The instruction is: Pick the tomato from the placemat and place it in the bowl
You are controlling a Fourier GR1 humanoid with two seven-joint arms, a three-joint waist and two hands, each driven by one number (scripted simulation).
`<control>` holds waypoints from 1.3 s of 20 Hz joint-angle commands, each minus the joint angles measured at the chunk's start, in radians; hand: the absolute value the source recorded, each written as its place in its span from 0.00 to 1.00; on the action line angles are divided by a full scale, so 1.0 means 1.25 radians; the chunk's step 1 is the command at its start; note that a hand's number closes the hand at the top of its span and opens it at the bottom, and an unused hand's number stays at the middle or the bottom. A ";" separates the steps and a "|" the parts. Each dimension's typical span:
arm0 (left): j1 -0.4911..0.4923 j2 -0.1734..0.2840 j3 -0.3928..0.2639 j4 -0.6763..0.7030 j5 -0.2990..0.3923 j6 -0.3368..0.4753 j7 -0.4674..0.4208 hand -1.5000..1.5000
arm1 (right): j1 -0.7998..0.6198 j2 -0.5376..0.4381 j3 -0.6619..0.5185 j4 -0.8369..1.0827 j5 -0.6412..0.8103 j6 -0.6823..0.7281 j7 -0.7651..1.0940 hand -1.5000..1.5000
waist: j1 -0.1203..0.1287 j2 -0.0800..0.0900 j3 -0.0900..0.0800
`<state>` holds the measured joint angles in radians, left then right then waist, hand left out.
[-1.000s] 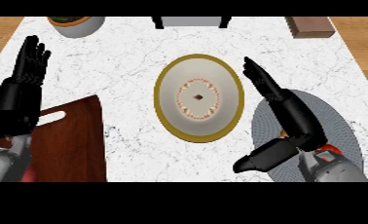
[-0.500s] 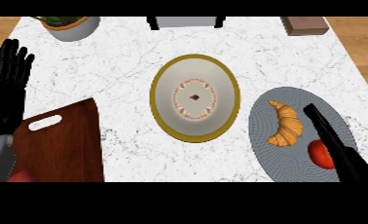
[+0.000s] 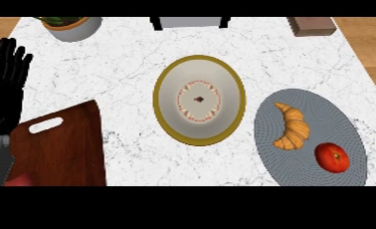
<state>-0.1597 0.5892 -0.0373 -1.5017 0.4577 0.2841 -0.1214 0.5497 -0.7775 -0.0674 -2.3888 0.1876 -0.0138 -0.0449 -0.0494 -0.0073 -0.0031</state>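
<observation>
The tomato (image 3: 332,157) lies on the grey round placemat (image 3: 323,108) at the lower right of the white marble counter (image 3: 125,73), just beside a croissant (image 3: 292,127) that shares the mat. The bowl (image 3: 199,99), cream with a mustard rim, sits at the middle of the counter, apart from the mat's left edge. The only hand showing is the left hand (image 3: 12,76), at the far left edge, well apart from the tomato with the bowl between them; its fingers point up, straight and spread, holding nothing. Below it lies a dark wooden cutting board (image 3: 62,148). The right hand shows nowhere
</observation>
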 commanded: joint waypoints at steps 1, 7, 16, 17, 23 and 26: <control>0.009 -0.015 -0.005 0.001 -0.011 0.001 -0.014 0.50 | 0.082 -0.109 -0.105 -0.059 -0.003 0.106 0.106 0.00 | 0.004 0.001 -0.001; 0.006 -0.022 -0.008 -0.018 -0.009 -0.017 0.003 0.50 | 0.157 -0.183 -0.211 -0.061 -0.018 0.269 0.104 0.00 | 0.015 0.000 0.001; -0.056 -0.029 0.031 0.049 -0.040 -0.066 0.003 0.50 | 0.095 -0.096 -0.261 0.004 0.018 0.416 0.100 0.00 | 0.033 0.005 0.002; -0.035 -0.061 0.009 0.012 -0.058 -0.028 0.025 0.50 | 0.087 -0.068 -0.227 -0.013 0.043 0.420 0.118 0.00 | 0.036 0.005 0.003; -0.051 -0.068 0.051 0.081 -0.063 -0.094 -0.018 0.50 | 0.033 -0.015 -0.183 0.076 0.147 0.469 0.053 0.00 | 0.034 0.005 0.003; -0.046 -0.072 0.044 0.028 -0.082 -0.079 0.015 0.50 | -0.055 -0.003 -0.131 0.161 0.151 0.484 0.089 0.00 | 0.041 0.006 0.003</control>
<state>-0.2196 0.5168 0.0153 -1.4520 0.3791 0.1936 -0.1043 0.5588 -0.8167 -0.2689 -2.2697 0.3407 0.5509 0.0595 -0.0016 -0.0003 0.0002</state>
